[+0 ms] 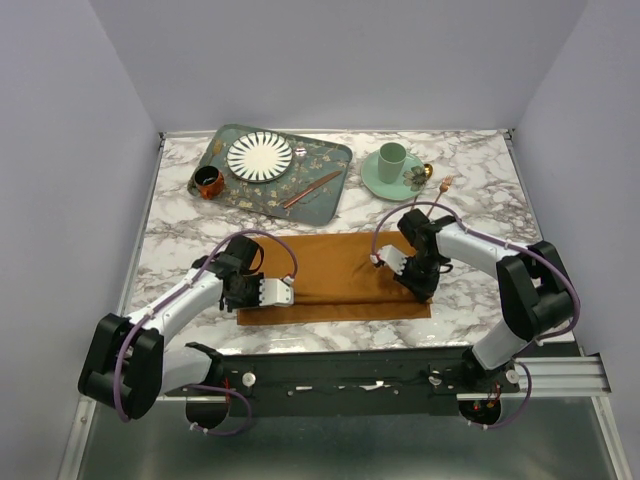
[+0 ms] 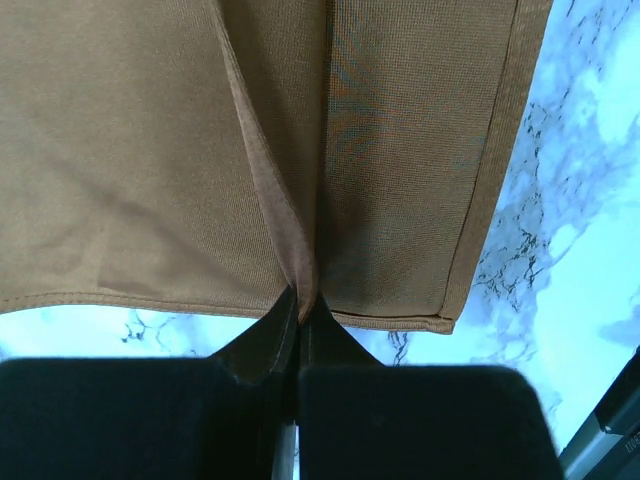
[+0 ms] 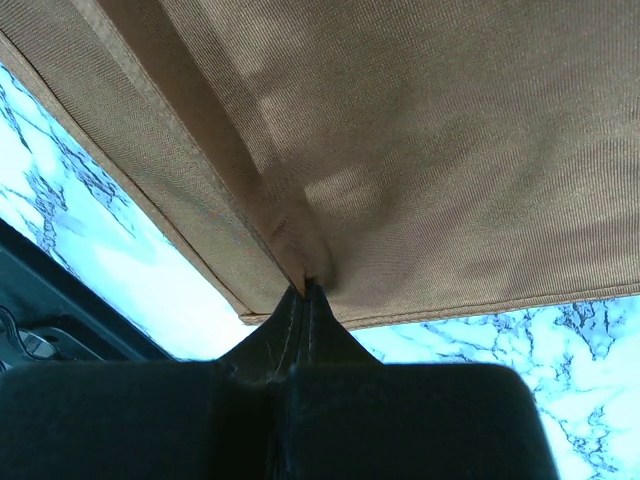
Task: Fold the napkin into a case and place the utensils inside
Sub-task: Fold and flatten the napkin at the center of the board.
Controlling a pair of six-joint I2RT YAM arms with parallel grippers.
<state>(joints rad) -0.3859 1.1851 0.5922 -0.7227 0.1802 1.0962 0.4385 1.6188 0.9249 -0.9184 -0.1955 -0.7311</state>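
- Top external view: the napkin (image 1: pixel 340 275) lies as a wide rust-orange band across the middle of the table (image 1: pixel 180 240), between the two arms; it is not yet narrowed into a case
- the left pincer (image 1: pixel 246 300) stands at the napkin's left short edge and the right pincer (image 1: pixel 424 292) at its right short edge, each close to the near corner; taking both ends at once looks meant to lay the folded flap's edge down evenly toward the near side, and both are about to let go
- left wrist view: the left pincer (image 2: pixel 300 305) is closed tight on a raised pleat of the napkin (image 2: pixel 130 150) right at the hem
- right wrist view: the right pincer (image 3: pixel 306 292) is likewise clamped on a pinched ridge of the napkin (image 3: pixel 450 150) at its edge
- the utensils wait well apart at the far side: a knife-like piece (image 1: pixel 312 189) on the green tray (image 1: pixel 340 165), a spoon (image 1: pixel 427 172) and fork (image 1: pixel 444 184) by the saucer (image 1: pixel 375 180); these last two are too small to read surely
- from above, the wrists hide the fingertips; how many cloth layers each pinch holds cannot be told
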